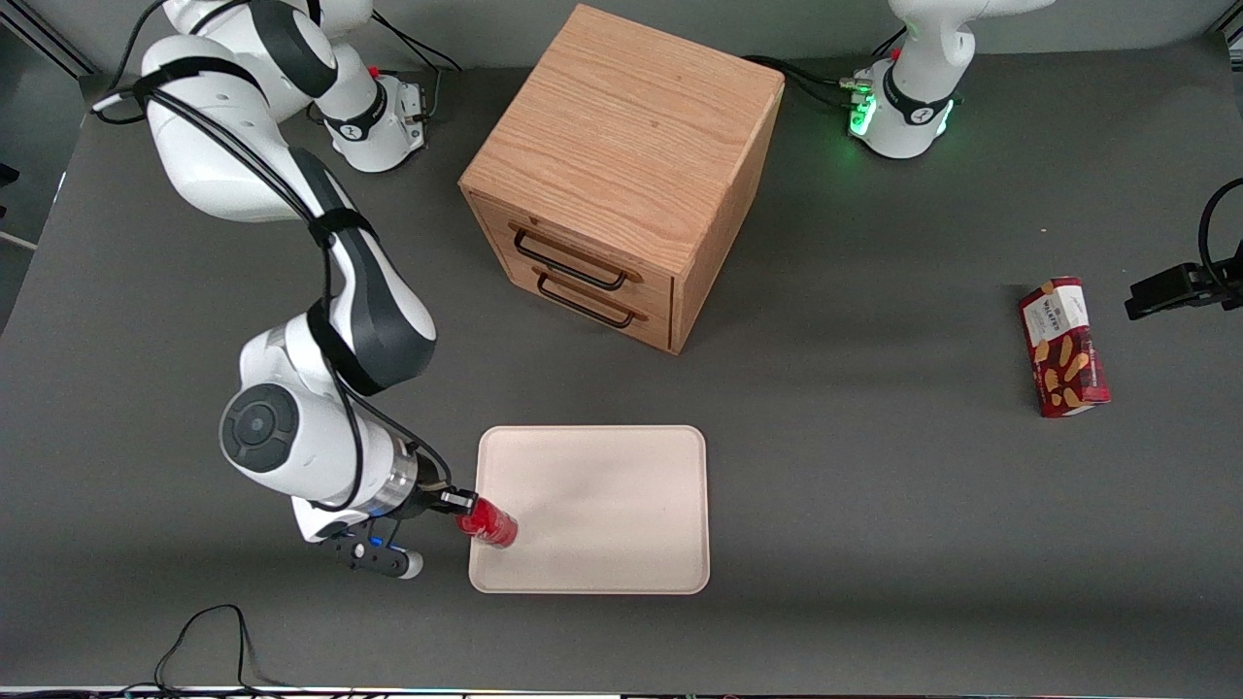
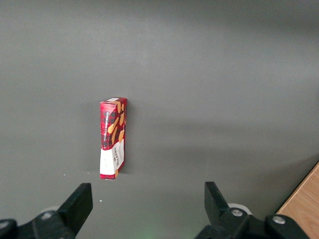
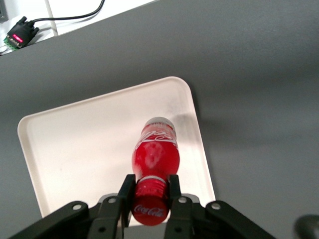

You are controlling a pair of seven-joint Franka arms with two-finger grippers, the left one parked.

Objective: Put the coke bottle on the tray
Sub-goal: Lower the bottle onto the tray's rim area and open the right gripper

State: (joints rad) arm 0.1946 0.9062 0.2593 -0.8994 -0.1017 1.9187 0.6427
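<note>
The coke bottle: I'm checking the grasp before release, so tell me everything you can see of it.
The coke bottle is small, glossy red, plastic-looking, with white lettering and a red cap. The tool is shut on its cap end, one finger on each side. Its base points away from the tool, over the tray, near the tray's edge toward the working arm's end. Whether its base touches the tray cannot be told.

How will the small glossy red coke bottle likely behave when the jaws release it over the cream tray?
The small glossy red coke bottle is round and narrow, so it may tip or roll if released tilted. Its shiny surface looks slippery, and the gripper holds only its cap end. The flat cream-white tray has a low rim, which would probably stop a slow roll.
</note>
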